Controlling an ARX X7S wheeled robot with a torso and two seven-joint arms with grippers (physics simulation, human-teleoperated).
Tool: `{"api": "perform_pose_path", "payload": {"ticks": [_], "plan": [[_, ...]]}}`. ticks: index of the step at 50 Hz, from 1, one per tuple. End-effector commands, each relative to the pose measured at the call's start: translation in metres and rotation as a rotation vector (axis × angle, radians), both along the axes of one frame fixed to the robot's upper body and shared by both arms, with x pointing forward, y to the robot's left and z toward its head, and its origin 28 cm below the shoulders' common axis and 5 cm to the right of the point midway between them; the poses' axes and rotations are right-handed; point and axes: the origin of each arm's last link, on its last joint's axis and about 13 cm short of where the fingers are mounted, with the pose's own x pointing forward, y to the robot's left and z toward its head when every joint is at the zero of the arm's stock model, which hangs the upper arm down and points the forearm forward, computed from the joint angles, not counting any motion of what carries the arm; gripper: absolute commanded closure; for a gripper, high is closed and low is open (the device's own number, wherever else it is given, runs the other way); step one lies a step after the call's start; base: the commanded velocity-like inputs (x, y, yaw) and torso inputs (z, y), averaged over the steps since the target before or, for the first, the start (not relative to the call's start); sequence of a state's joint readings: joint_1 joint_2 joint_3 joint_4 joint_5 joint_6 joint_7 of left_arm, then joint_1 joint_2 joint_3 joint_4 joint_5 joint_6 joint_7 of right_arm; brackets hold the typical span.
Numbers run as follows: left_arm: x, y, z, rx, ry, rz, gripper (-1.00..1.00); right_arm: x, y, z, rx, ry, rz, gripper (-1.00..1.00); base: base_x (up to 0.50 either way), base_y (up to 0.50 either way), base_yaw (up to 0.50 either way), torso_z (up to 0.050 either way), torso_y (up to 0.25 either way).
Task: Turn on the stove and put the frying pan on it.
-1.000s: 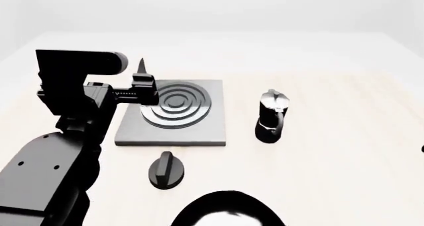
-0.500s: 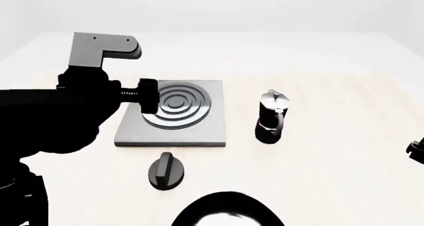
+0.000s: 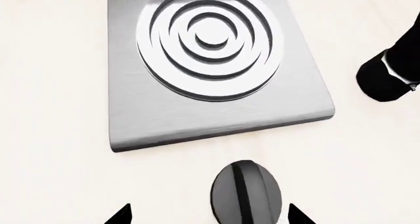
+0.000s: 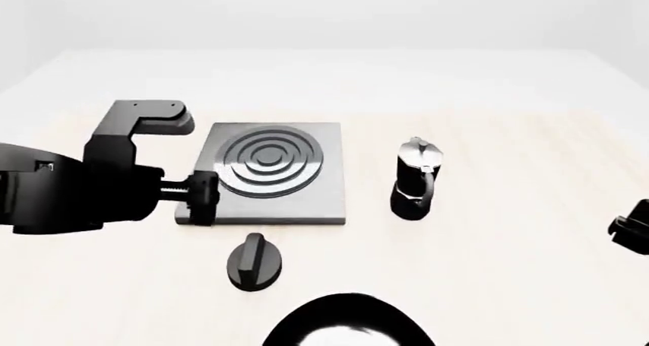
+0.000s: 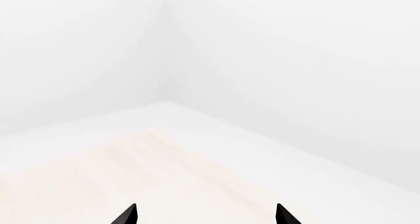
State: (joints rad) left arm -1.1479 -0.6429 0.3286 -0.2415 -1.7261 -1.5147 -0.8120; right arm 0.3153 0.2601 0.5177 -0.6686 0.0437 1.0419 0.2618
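The stove (image 4: 324,201) is a grey square slab with concentric rings, lying on the table's middle; it also shows in the left wrist view (image 3: 217,120). Its black round knob (image 4: 254,262) lies in front of the slab, apart from it. The frying pan (image 4: 350,323) is cut off by the head view's bottom edge; only its black rim and pale inside show. My left gripper (image 4: 203,198) hovers over the slab's front left corner. In the left wrist view it (image 3: 206,216) is open, with the knob (image 3: 246,194) between its tips. My right gripper (image 5: 205,216) is open and empty.
A black-and-silver moka pot (image 4: 418,180) stands upright to the right of the slab; it also shows in the left wrist view (image 3: 394,71). My right gripper (image 4: 634,226) shows at the head view's right edge. The pale wooden table (image 4: 507,285) reaches a white wall behind.
My left arm has dropped and pulled back from over the burner rings to the slab's front left corner. My right gripper has come further into the head view at the right edge.
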Motion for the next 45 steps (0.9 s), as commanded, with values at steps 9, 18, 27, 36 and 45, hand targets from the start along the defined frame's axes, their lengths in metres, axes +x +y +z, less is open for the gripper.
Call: {"api": "perform_pose_path", "payload": {"ticks": [9, 18, 27, 36, 45], "plan": [[0.007, 0.016, -0.025, -0.082, 0.073, -0.052, -1.0, 0.002, 0.001, -0.003, 0.007, 0.024, 0.009, -1.0, 0.0, 0.0, 0.0, 0.0, 0.0], [0.013, 0.015, -0.04, -0.087, 0.102, -0.046, -1.0, 0.002, 0.001, -0.004, 0.009, 0.027, 0.01, -1.0, 0.0, 0.0, 0.0, 0.0, 0.0], [0.014, 0.012, -0.054, -0.07, 0.137, -0.048, -1.0, 0.003, 0.001, -0.005, 0.009, 0.031, 0.013, -1.0, 0.0, 0.0, 0.0, 0.0, 0.0], [0.014, 0.01, -0.065, -0.069, 0.166, -0.058, -1.0, 0.003, 0.002, -0.006, 0.01, 0.032, 0.014, -1.0, 0.0, 0.0, 0.0, 0.0, 0.0], [0.016, 0.006, -0.074, -0.082, 0.181, -0.081, -1.0, 0.002, 0.002, -0.005, 0.011, 0.031, 0.014, -1.0, 0.0, 0.0, 0.0, 0.0, 0.0]]}}
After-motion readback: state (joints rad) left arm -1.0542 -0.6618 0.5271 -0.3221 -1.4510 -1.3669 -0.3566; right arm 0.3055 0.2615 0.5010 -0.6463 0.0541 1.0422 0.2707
